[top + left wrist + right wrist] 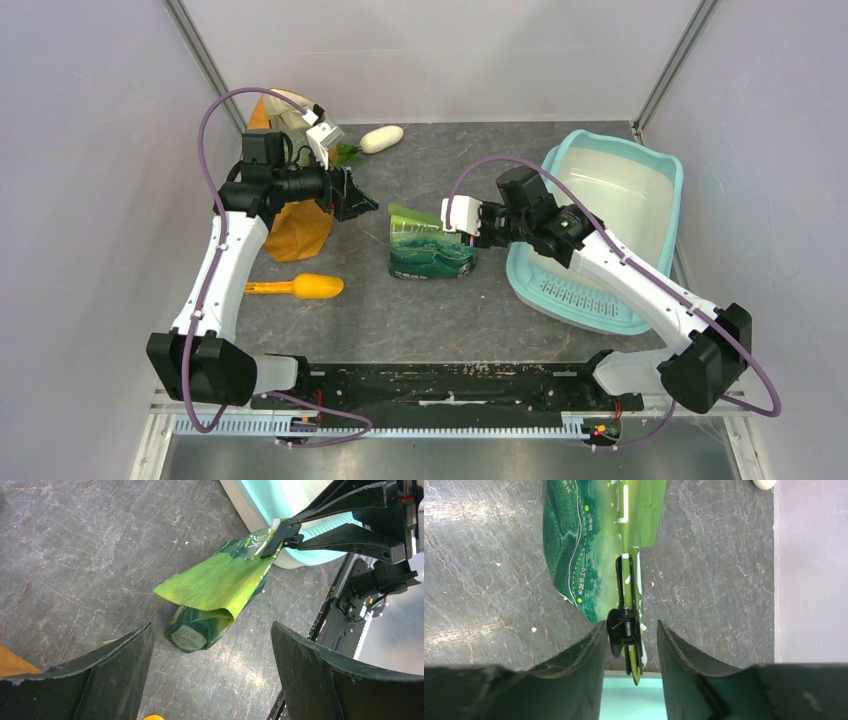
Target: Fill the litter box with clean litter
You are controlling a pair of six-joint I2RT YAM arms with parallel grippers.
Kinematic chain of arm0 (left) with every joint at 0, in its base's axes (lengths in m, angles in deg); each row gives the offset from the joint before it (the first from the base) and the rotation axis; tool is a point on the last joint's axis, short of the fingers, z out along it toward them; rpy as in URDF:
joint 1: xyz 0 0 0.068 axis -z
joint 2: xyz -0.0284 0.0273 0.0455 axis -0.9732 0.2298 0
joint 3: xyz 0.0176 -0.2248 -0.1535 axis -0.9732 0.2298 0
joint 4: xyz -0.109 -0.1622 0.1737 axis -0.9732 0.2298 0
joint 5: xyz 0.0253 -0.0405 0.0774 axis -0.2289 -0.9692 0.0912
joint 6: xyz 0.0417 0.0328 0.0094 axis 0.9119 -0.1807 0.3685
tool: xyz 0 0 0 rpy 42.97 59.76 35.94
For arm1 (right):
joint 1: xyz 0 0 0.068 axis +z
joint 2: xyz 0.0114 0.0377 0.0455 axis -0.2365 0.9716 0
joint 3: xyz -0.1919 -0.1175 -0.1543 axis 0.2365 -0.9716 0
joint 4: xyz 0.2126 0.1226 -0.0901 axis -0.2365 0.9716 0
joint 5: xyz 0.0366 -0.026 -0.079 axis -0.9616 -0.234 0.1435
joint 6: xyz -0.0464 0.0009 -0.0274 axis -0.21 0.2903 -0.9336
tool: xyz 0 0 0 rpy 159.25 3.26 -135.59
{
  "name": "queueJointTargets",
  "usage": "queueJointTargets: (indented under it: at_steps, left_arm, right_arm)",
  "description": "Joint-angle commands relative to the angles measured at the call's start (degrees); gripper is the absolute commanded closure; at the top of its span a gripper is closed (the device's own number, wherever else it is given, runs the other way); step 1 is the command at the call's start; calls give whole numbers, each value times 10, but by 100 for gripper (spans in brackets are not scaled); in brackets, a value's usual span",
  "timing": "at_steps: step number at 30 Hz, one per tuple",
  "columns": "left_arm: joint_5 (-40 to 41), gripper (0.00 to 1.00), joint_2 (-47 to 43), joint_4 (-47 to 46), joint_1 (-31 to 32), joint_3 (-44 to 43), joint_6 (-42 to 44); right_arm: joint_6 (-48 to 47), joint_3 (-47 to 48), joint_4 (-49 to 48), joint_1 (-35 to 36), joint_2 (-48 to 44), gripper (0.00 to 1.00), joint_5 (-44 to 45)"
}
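Note:
The pale-turquoise litter box point(668, 170) lies at the right, its whitish floor bare and its slotted grille toward me. Its rim shows in the left wrist view point(260, 502) and the right wrist view point(631, 700). No litter shows, only white specks on the table. A green printed bag point(430, 250) stands left of the box, its top closed by a black clip point(624, 627). My right gripper point(447, 222) point(632, 626) straddles the clip, narrowly open, one finger touching it. My left gripper point(352, 195) point(211, 626) is wide open and empty, left of the bag point(215, 585).
An orange scoop point(310, 287) lies at the front left. An orange-tan cloth bag point(298, 228) stands under the left arm. A white oval object point(381, 138) lies at the back. Enclosure walls stand on three sides.

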Motion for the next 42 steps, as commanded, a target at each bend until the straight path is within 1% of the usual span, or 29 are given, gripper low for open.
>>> queueJointTargets:
  at_steps: [1, 4, 6, 8, 9, 17, 21, 25, 27, 28, 31, 33, 37, 40, 42]
  left_arm:
    - [3, 8, 1, -5, 1, -14, -3]
    - [3, 8, 3, -6, 1, -14, -2]
    - [2, 8, 2, -5, 1, -14, -3]
    - [2, 8, 3, -6, 1, -15, -3]
    - [2, 8, 3, -7, 1, -15, -3]
    - [0, 8, 5, -9, 1, -16, -4]
    - [-1, 8, 7, -9, 1, -18, -4]
    - [-4, 8, 10, -10, 1, -21, -6]
    - [-4, 8, 12, -12, 1, -23, -5]
    - [-3, 8, 13, -13, 1, -24, -5]
    - [-2, 8, 14, -13, 1, -29, -5]
    - [-1, 8, 15, -17, 1, -31, -10]
    - [0, 8, 14, -24, 2, -32, -20]
    - [7, 8, 11, -25, 2, -27, -18]
    - [15, 8, 11, -18, 2, -25, -10]
  right_arm:
    - [-7, 6, -12, -1, -7, 56, 7]
    - [-7, 7, -11, -1, -8, 67, 3]
    - [-7, 10, -7, -1, -9, 78, 0]
    - [-7, 15, -3, -1, -8, 90, -4]
    - [-7, 17, -1, -1, -8, 99, -6]
    - [0, 56, 16, -1, -10, 100, -30]
    - [30, 122, 34, -4, -12, 100, -54]
    - [94, 207, 35, -19, 0, 100, -72]
    - [132, 254, 32, -37, 23, 100, -75]
    - [151, 274, 25, -48, 39, 100, -63]
    - [185, 316, 7, -68, 101, 100, 14]
    - [207, 342, 0, -92, 152, 100, 39]
    - [263, 392, -12, -137, 257, 100, 64]
    - [290, 421, -20, -151, 329, 100, 75]
    - [303, 435, -27, -157, 368, 100, 63]
